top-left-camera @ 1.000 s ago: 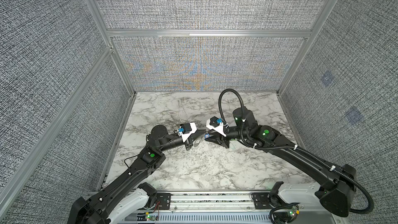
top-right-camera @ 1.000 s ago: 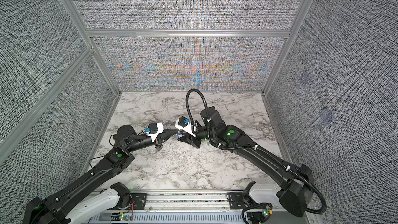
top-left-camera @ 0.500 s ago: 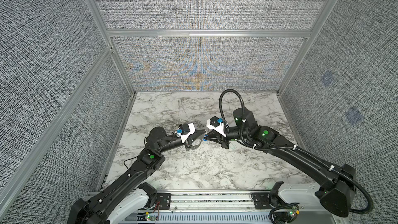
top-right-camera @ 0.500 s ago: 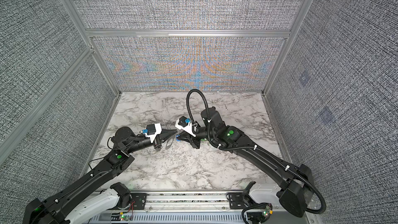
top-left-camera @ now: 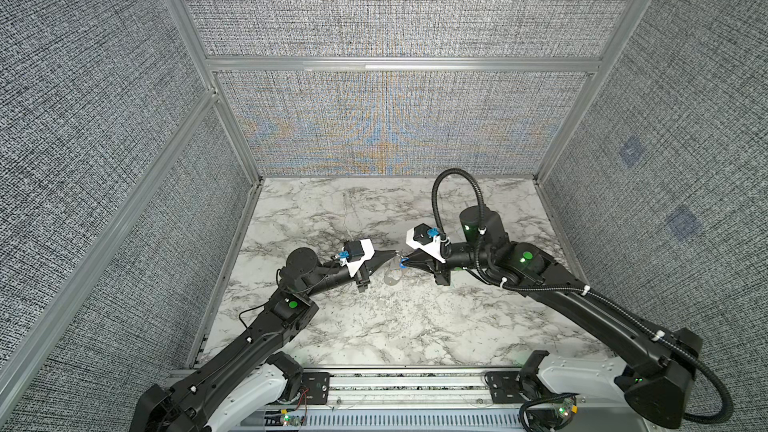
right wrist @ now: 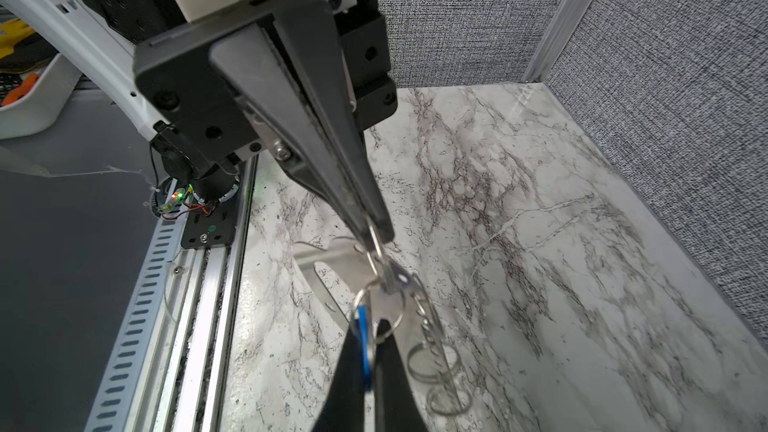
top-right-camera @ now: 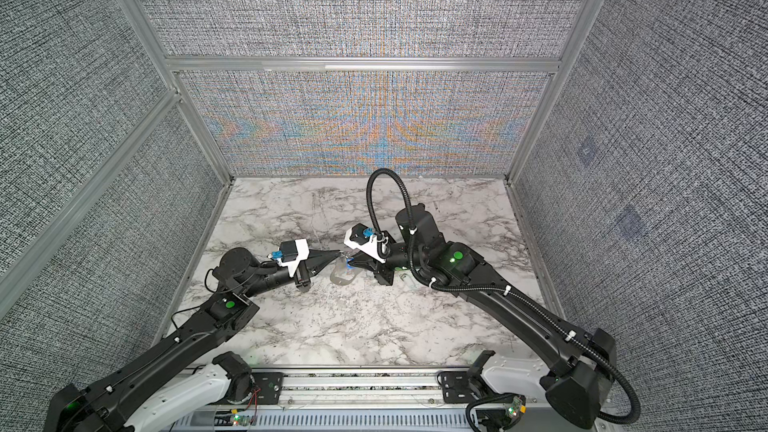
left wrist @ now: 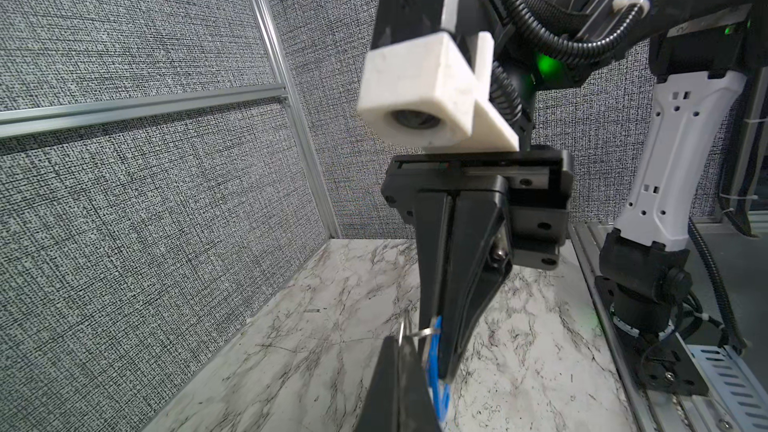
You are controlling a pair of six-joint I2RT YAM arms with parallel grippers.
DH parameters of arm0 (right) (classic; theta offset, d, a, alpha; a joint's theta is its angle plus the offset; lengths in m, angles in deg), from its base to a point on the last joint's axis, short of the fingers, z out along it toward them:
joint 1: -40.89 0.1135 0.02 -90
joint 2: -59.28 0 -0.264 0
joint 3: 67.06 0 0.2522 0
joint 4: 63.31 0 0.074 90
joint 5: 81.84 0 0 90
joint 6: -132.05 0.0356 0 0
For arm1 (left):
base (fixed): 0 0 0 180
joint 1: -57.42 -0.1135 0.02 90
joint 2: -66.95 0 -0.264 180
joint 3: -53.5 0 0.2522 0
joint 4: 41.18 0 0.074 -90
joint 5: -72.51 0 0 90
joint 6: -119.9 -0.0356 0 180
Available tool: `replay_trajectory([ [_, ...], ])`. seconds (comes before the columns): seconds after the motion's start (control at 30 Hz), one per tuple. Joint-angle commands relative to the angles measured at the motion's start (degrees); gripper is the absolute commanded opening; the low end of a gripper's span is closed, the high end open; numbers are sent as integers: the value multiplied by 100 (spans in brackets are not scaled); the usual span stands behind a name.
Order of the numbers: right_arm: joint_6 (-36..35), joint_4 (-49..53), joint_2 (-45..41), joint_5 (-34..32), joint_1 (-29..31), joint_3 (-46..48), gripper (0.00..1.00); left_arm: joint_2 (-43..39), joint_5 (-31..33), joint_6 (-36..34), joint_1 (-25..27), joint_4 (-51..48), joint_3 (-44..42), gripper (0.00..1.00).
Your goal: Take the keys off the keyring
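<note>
Above the bench (right wrist: 519,201), the right hand (left wrist: 441,361) at 3 o'clock has just clamped the keyring's (right wrist: 402,312) blue tag (right wrist: 362,347), the left hand (right wrist: 374,232) at 9 o'clock pinching its ring, keys (right wrist: 395,280) dangling between, ready for separating.

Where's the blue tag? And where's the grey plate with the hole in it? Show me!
blue tag (right wrist: 363,347), right wrist view, on its blue edge.
grey plate (right wrist: 347,263), right wrist view, on the flat metal beside its hole.
</note>
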Motion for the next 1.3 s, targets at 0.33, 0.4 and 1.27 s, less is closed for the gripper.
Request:
replay_trajectory([
  [0.33, -619, 828, 6, -437, -50, -313, 0, 39, 36, -121, -7, 207, 107, 0],
  [0.4, -595, 822, 67, -270, -42, -318, 0, 66, 5, -93, -5, 241, 108, 0],
  [1.27, -1078, 1230, -164, -681, 113, -842, 28, 278, -430, 565, -11, 515, 117, 0],
])
